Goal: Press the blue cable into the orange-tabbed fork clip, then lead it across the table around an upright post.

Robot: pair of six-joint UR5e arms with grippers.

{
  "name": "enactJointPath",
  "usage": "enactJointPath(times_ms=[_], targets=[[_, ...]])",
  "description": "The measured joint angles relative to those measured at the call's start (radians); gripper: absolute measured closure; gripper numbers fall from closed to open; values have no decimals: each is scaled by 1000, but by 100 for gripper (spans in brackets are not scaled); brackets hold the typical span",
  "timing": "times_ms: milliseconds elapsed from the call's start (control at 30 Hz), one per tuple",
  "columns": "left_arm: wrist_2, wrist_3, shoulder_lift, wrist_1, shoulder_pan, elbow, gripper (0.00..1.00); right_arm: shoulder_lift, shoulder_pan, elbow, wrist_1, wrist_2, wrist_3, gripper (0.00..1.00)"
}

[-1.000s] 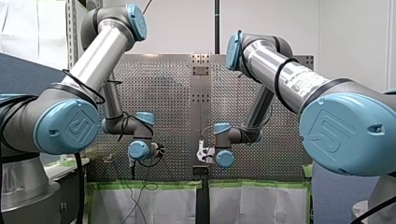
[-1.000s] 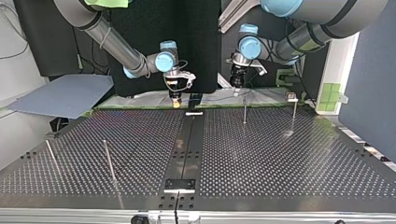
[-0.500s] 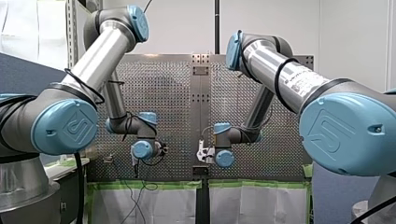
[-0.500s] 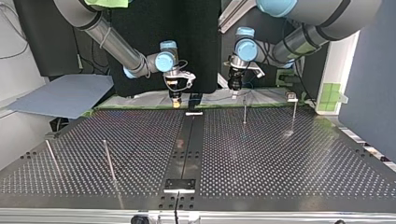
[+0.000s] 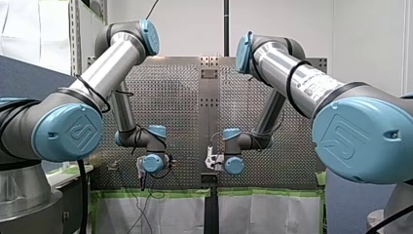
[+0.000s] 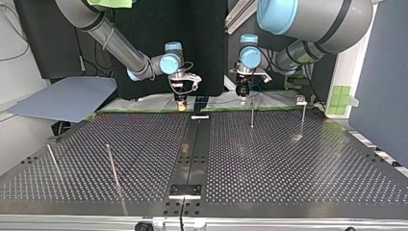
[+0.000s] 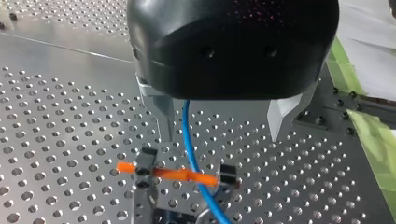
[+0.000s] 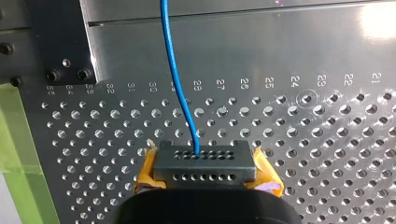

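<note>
Half done at best. Left gripper (image 7: pixel 220 135) spread above orange-tabbed fork clip (image 7: pixel 145 162). Blue cable (image 7: pixel 188 149) ran between its fingers into clip, seating unclear. Right gripper (image 8: pixel 204 164) pinched cable. Upright post (image 6: pixel 252 115), top view upper right of centre, not yet rounded.

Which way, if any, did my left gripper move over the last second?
Yes: in the top view my left gripper came down and slightly toward the view's left, nearer the upright post.
</note>
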Motion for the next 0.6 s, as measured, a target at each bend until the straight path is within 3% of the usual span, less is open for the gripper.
enactJointPath(times_ms=[600], targets=[[-4, 29, -1, -8, 0, 28, 0, 0, 0, 0, 2, 0, 0, 100]])
